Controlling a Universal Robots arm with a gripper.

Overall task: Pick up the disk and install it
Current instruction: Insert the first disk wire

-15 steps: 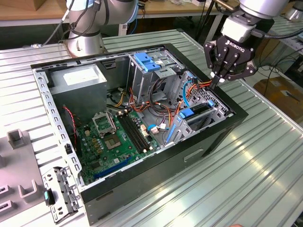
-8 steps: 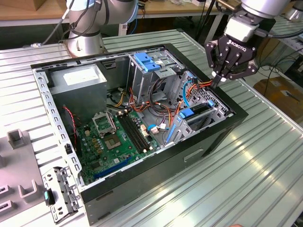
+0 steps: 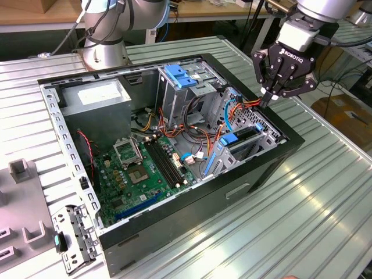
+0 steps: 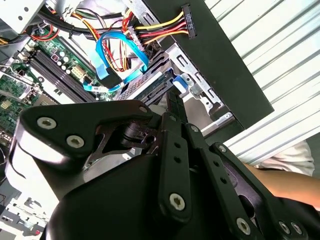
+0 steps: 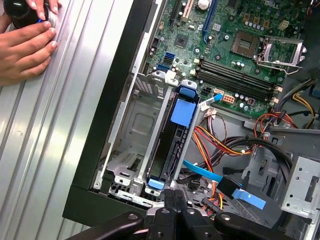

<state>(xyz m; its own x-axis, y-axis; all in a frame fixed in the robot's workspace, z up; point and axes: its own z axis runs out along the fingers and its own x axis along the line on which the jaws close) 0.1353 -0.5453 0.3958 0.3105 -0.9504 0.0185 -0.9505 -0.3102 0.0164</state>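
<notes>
Light: bright and even, from above.
Glare: my bench point(image 3: 328, 197) shines white along its ribs.
Shadows: soft inside the case point(image 3: 261, 174), beneath my tool point(image 3: 267, 103).

In the second wrist view the gripper point(image 4: 173, 100) hangs over the open computer case point(image 4: 225, 65), its black fingers pressed together with nothing between them, tips near the disk point(image 4: 150, 84). The disk sits on edge in the drive cage point(image 4: 200, 95) by the case's black wall. A blue cable point(image 4: 112, 50) loops beside it, near yellow-and-red wires point(image 4: 160, 25) and the green motherboard point(image 4: 55, 60). Past the wall lies the ribbed desk point(image 4: 280, 60), with a person's arm point(image 4: 290, 185) at its edge.
</notes>
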